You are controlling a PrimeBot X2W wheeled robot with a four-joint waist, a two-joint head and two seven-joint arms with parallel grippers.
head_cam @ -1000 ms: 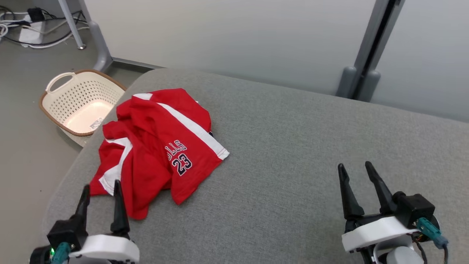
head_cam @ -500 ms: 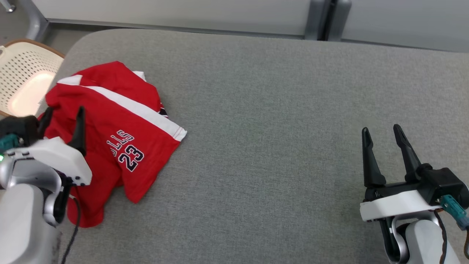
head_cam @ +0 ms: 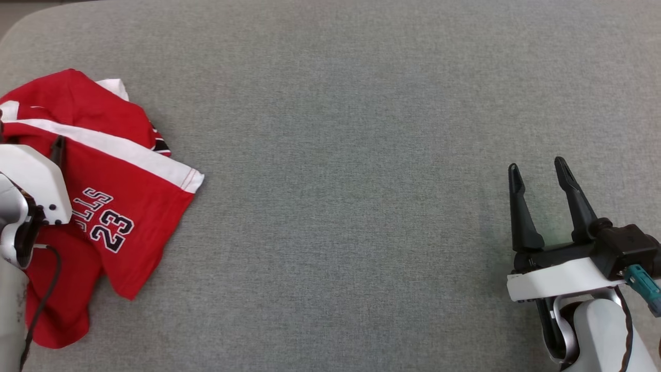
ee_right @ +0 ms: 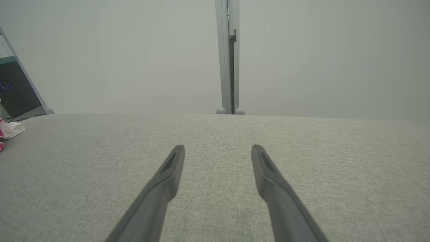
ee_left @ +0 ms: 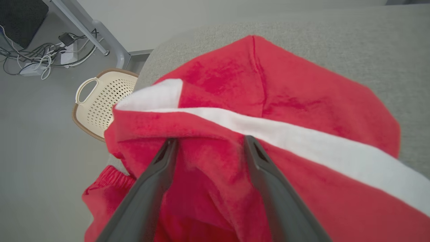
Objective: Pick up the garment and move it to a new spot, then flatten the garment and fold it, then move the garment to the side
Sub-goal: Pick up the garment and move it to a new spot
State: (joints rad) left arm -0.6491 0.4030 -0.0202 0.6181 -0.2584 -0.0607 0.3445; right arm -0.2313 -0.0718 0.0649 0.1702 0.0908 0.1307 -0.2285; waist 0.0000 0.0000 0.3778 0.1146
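Red cloth with a white stripe, the garment [head_cam: 139,206] lies crumpled at the left end of the grey padded surface [head_cam: 335,155], not yet lifted. The left gripper [ee_left: 210,141] hangs right over a raised fold, jaws wide and tips at the cloth, apparently lined up to pinch it. The right gripper [head_cam: 536,165], also wide and empty, sits well apart over bare padding.

Garment [head_cam: 129,170]: red, with a broad white stripe; dark navy lettering and the numeral 23, both outlined in white.
Padded surface [head_cam: 335,155] beneath the garment: uniform grey woven fabric.
Basket [ee_left: 100,101] beyond the garment: cream body, brown rim, regular pattern of perforated holes.
Right gripper [head_cam: 537,168], well apart from the garment: black fingers, white housing, teal connector [head_cam: 643,281].
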